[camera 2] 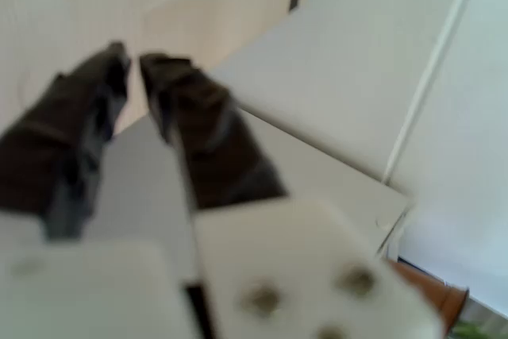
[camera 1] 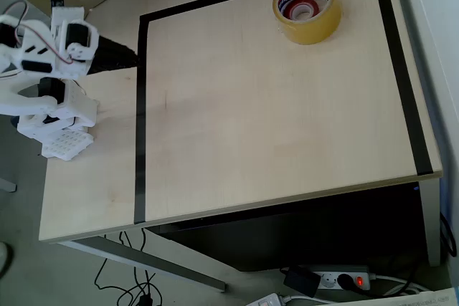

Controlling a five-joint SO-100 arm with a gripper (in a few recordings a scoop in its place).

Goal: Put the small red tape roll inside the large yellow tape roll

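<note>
The small red tape roll lies inside the large yellow tape roll, at the far right of the table in the overhead view. Placement appears complete. The gripper is parked at the far left edge, well apart, fingers slightly parted, grasping nothing. Nothing evidently remains.
</note>
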